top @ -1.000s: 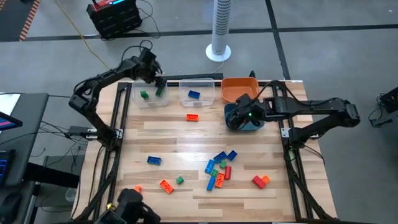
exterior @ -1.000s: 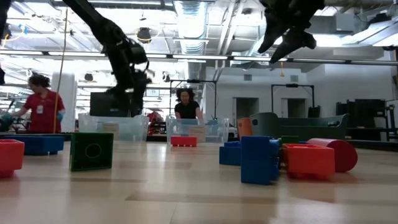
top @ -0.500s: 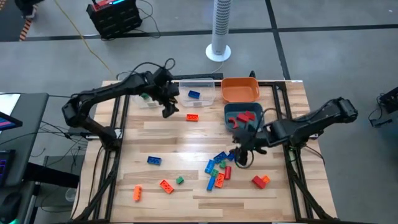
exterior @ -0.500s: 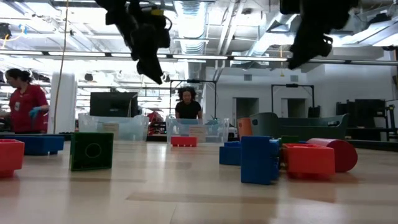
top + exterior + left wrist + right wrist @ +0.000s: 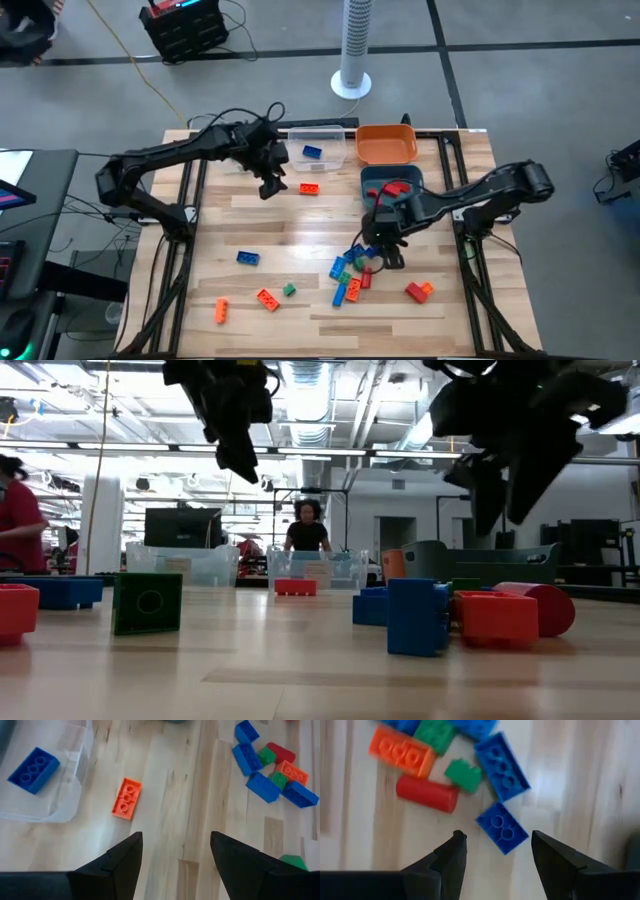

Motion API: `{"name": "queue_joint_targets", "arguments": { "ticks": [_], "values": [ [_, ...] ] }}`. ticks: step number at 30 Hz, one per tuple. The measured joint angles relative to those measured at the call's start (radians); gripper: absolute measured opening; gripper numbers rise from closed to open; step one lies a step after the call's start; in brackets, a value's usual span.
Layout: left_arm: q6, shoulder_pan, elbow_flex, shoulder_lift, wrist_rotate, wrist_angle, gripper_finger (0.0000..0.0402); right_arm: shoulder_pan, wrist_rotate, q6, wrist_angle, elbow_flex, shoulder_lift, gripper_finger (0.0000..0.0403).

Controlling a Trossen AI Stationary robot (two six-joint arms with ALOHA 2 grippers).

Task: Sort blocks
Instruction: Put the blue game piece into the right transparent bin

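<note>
Nearest edge of the table (image 5: 300, 340): an orange block (image 5: 221, 310), an orange flat one (image 5: 266, 298) w/ a green bit (image 5: 289, 290) beside it, and a red/orange pair (image 5: 418, 291) off to the right side; all loose, unsorted. Mid-table sits the main pile of blocks (image 5: 352, 270), blue, green, orange, red jumbled & touching, w/ a lone blue block (image 5: 248, 258) well apart on the left side. Right gripper (image 5: 384, 250) hangs just above that pile's far edge, jaws apart & empty; wrist view shows a small blue block (image 5: 501, 827) lined up between the fingers (image 5: 450, 855), so prob. the next pick, approach angled to straddle it w/o bumping the green piece (image 5: 463, 775) and red cylinder (image 5: 427, 793) next to it. Left gripper (image 5: 271, 180) is farther back, also spread wide, holding nothing, hovering near the lone orange plate (image 5: 126, 798) by the clear bin (image 5: 318, 152); staying about where it is, not heading for it. Far row: clear bin holds a blue block (image 5: 312, 152), teal bin (image 5: 392, 187) holds red ones, orange bin (image 5: 387, 143) looks empty. Sorting by colour seems early; most pieces still on the wood.
</note>
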Motion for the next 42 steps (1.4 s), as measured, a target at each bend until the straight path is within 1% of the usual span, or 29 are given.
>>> {"name": "queue_joint_targets", "arguments": {
  "ticks": [3, 8, 11, 18, 22, 28, 32, 34, 36, 42],
  "values": [
    [-0.006, 0.006, 0.0, -0.011, -0.001, -0.001, 0.0228, -0.003, -0.001, -0.127, 0.027, 0.001, 0.041, 0.0228],
    [-0.01, 0.005, 0.0, -0.028, 0.001, -0.026, 0.0228, -0.024, 0.0, -0.148, 0.027, 0.001, 0.099, 0.0228],
    [-0.008, 0.006, 0.0, -0.028, 0.001, -0.033, 0.0228, -0.029, -0.001, -0.163, 0.023, 0.001, 0.103, 0.0231],
    [0.001, 0.01, 0.0, -0.028, -0.013, -0.039, 0.0228, -0.021, -0.011, -0.264, 0.012, -0.003, 0.103, 0.024],
    [-0.01, 0.01, 0.0, -0.028, -0.019, -0.039, 0.0228, -0.029, -0.013, -0.275, 0.027, -0.017, 0.124, 0.024],
    [-0.021, 0.01, 0.0, -0.028, -0.029, -0.04, 0.0228, -0.032, -0.006, -0.279, 0.083, -0.018, 0.21, 0.024],
    [-0.023, 0.01, 0.0, -0.028, -0.032, -0.066, 0.0228, -0.031, -0.003, -0.243, 0.081, -0.017, 0.248, 0.0238],
    [-0.021, 0.01, 0.0, -0.028, -0.037, -0.076, 0.0228, -0.027, -0.002, -0.23, 0.079, -0.017, 0.251, 0.0231],
    [-0.02, 0.01, 0.0, -0.028, -0.043, -0.083, 0.0228, -0.022, 0.005, -0.229, 0.083, -0.017, 0.25, 0.0215],
    [-0.009, 0.01, 0.0, -0.028, -0.048, -0.082, 0.0228, -0.03, 0.0, -0.184, 0.078, -0.018, 0.218, 0.0127]
  ]
}}
